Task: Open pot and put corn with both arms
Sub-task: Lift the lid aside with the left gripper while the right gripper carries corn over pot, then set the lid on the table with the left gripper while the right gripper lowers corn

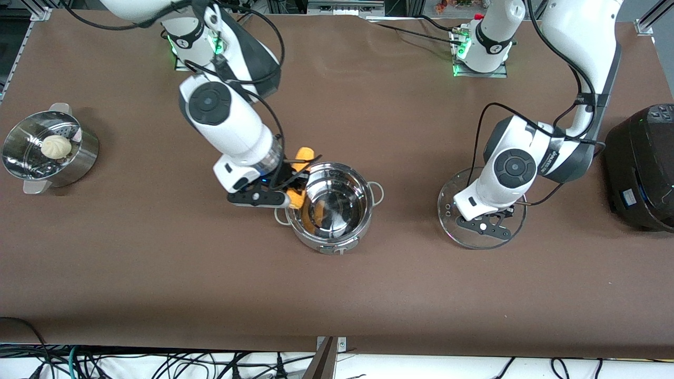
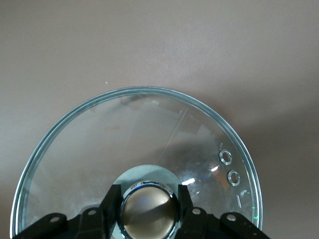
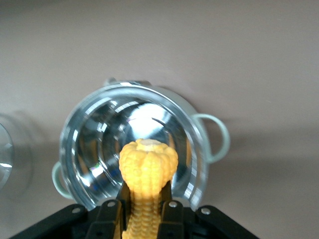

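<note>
The steel pot (image 1: 363,210) stands open in the middle of the table, with nothing in it. My right gripper (image 1: 295,181) is shut on the yellow corn cob (image 1: 304,155) and holds it over the pot's rim on the right arm's side. In the right wrist view the corn (image 3: 148,162) sticks out between my fingers (image 3: 112,211) above the pot's shiny inside (image 3: 94,134). The glass lid (image 1: 452,202) is held above the table beside the pot, toward the left arm's end. My left gripper (image 1: 492,221) is shut on its copper-coloured knob (image 2: 148,214), which sits at the middle of the lid (image 2: 124,134).
A perforated steamer bowl (image 1: 79,158) with a white bun (image 1: 56,146) stands at the right arm's end of the table. A large black cooker (image 1: 642,163) stands at the left arm's end, close to the left arm's elbow.
</note>
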You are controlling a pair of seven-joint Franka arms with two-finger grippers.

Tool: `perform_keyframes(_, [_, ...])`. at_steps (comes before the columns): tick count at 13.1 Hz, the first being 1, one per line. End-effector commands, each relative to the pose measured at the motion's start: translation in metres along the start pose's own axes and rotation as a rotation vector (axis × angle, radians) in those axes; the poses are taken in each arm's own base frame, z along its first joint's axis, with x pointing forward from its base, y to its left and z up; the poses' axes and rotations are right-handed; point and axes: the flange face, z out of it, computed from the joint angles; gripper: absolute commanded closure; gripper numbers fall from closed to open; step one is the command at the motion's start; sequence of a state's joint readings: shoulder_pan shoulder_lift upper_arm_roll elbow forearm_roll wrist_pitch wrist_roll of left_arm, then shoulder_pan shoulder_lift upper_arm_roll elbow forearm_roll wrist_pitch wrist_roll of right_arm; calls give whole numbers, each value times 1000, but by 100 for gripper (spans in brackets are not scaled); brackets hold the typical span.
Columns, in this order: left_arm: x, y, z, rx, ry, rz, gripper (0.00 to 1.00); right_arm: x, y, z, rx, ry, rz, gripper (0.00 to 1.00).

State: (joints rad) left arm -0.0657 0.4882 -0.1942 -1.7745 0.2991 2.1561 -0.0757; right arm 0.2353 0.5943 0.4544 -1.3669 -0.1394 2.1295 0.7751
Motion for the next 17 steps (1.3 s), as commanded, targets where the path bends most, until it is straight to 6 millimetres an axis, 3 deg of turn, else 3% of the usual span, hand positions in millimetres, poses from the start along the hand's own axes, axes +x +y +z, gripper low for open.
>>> perform_keyframes(1, [-11,-6,-5,17,22,43,23,8,-14,39,10,55,22,98])
perform_keyframes(2, [-10,-7,-9,14,27,38,0,8,-13,53,4,72,19,98])
perform_keyframes(4, [-14,-13,-38,29,44,25,0,10,-13,75,13,94,9,94])
perform_keyframes(5, [-19,-16,-53,40,30,19,0,7,-15,82,15,88,4,75])
perform_keyframes(6, [-25,-19,-79,49,29,3,0,4,-17,86,15,82,12,29])
perform_keyframes(7, [-34,-21,-104,18,17,-33,0,1,-17,89,11,76,23,0])
perform_keyframes(9, [-48,-33,-166,-86,44,-130,0,-11,-28,91,9,62,4,0])
perform_keyframes(11, [-63,-69,-219,-157,42,-213,0,-19,-34,78,-27,38,-14,0])
perform_keyframes(13, [-78,-94,-269,-184,4,-247,0,-22,-28,31,-110,18,-34,0])
perform_keyframes(14, [-86,-100,-287,-180,-19,-242,0,-17,-16,8,-154,9,-64,0])
perform_keyframes(17, [-104,-103,-307,-164,-34,-288,0,47,99,-63,-218,-97,-231,0])
